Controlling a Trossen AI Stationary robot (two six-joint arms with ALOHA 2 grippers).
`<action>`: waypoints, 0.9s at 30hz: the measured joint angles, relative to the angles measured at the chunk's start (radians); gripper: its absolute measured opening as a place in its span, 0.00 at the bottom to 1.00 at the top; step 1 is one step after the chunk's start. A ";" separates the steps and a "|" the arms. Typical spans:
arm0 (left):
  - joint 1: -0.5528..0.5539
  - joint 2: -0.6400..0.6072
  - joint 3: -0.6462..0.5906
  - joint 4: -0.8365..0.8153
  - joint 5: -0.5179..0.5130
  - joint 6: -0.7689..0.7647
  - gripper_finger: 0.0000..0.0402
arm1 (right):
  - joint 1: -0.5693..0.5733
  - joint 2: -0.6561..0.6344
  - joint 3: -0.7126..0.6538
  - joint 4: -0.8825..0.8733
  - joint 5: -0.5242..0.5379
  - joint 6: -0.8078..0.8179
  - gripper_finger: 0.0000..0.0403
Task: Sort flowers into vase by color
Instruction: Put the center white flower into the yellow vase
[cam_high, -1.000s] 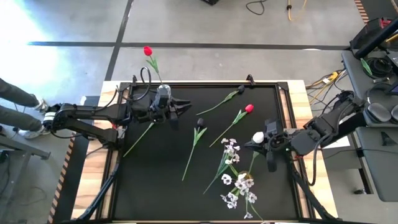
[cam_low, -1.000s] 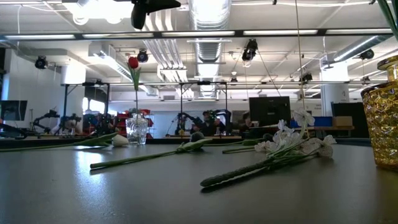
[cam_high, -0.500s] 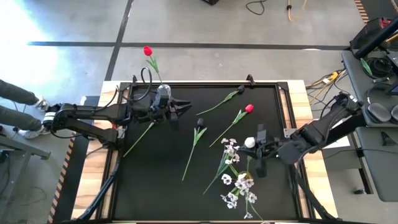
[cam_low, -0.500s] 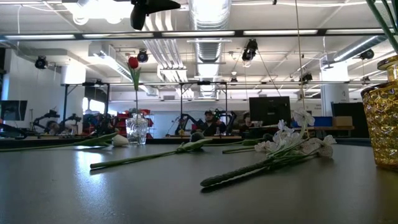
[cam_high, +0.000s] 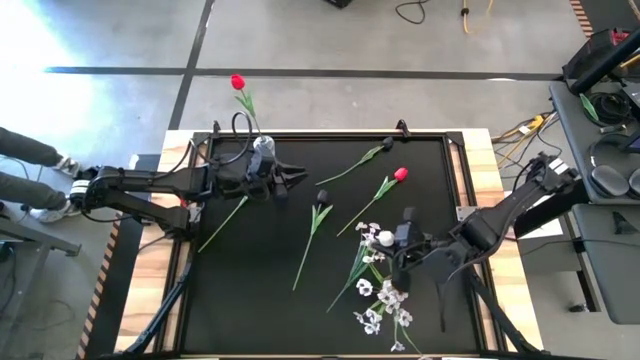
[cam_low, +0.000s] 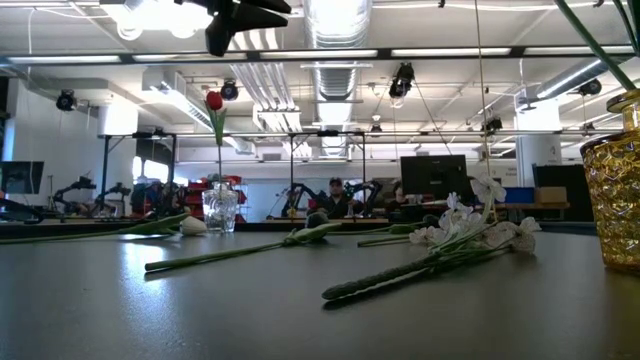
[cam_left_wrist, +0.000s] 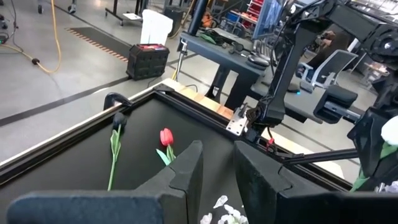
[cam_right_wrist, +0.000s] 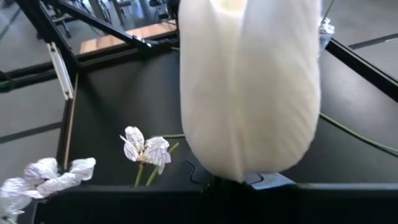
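Note:
My right gripper (cam_high: 398, 240) is shut on a white tulip (cam_high: 385, 237), held above the white blossom sprays (cam_high: 378, 290) at the table's right middle. The tulip's head fills the right wrist view (cam_right_wrist: 249, 87). My left gripper (cam_high: 288, 177) is open and empty beside a clear vase (cam_high: 262, 148) that holds one red tulip (cam_high: 237, 82). A red tulip (cam_high: 401, 174), two dark tulips (cam_high: 322, 208) (cam_high: 387, 143) and a green-stemmed flower (cam_high: 222, 225) lie flat on the black mat. My right gripper holds the white tulip just under its head (cam_right_wrist: 239, 177). The head itself hides the fingers in the right wrist view, so the kind of hold does not show. The head stands up past the gripper, lifted clear of the mat.
A gold patterned vase (cam_low: 615, 190) stands at the right edge of the low view. The mat has a raised dark frame (cam_high: 330, 135). A person's legs (cam_high: 25, 170) show beyond the table's left edge. Bare mat lies at the near left.
My right gripper has carried the white tulip toward the table's left edge and a little toward the near edge, from beside the right frame to above the blossom sprays. It has stayed shut on the tulip.

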 joint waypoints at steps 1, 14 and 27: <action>-0.001 0.003 -0.001 0.001 0.000 0.000 0.19 | 0.000 0.009 0.000 0.000 0.000 0.001 0.02; -0.024 0.096 -0.003 0.034 0.040 -0.037 0.19 | 0.000 0.036 -0.001 -0.014 -0.062 0.120 0.19; -0.035 0.082 -0.003 0.063 0.053 -0.033 0.19 | 0.000 -0.024 0.006 -0.027 -0.166 0.134 0.53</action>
